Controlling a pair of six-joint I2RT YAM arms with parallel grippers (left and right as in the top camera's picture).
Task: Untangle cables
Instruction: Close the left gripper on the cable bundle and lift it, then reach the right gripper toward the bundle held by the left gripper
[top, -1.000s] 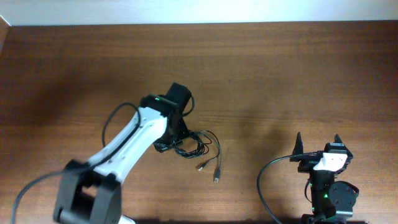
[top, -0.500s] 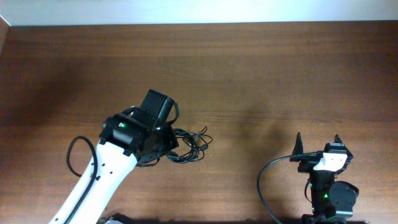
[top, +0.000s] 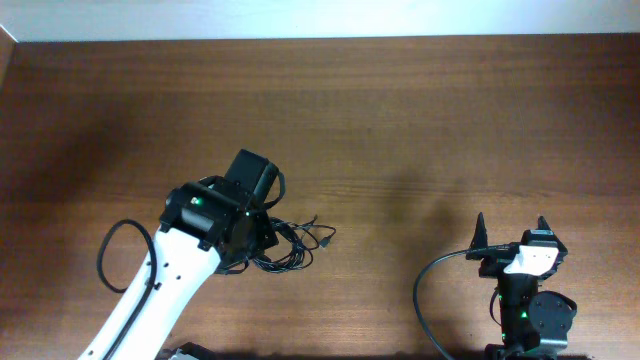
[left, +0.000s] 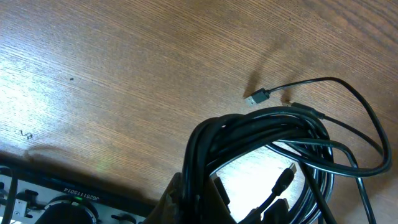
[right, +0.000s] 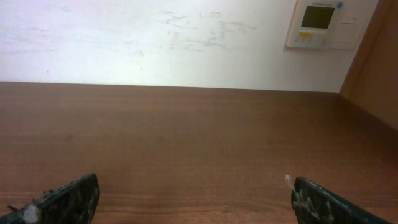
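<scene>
The cables (top: 295, 243) are a tangled bundle of thin black cords just right of my left arm's head, near the table's front middle. In the left wrist view the bundle (left: 267, 134) loops up from my left gripper (left: 208, 199), which is shut on several strands. A loose metallic plug end (left: 257, 98) hangs above the wood, and another dark plug (left: 285, 179) hangs inside the loop. My right gripper (top: 511, 232) sits at the front right, open and empty, far from the cables; its two fingertips show at the bottom corners of the right wrist view (right: 193, 199).
The brown wooden table (top: 420, 120) stretches to a white wall at the back. My left arm (top: 170, 280) reaches in from the front left. A thick black arm cable (top: 430, 300) curves beside the right arm's base. A wall panel (right: 326, 23) shows beyond the table.
My left gripper has pulled the cable bundle leftward and toward the front, and the trailing plug ends have dragged along. The right arm has not moved.
</scene>
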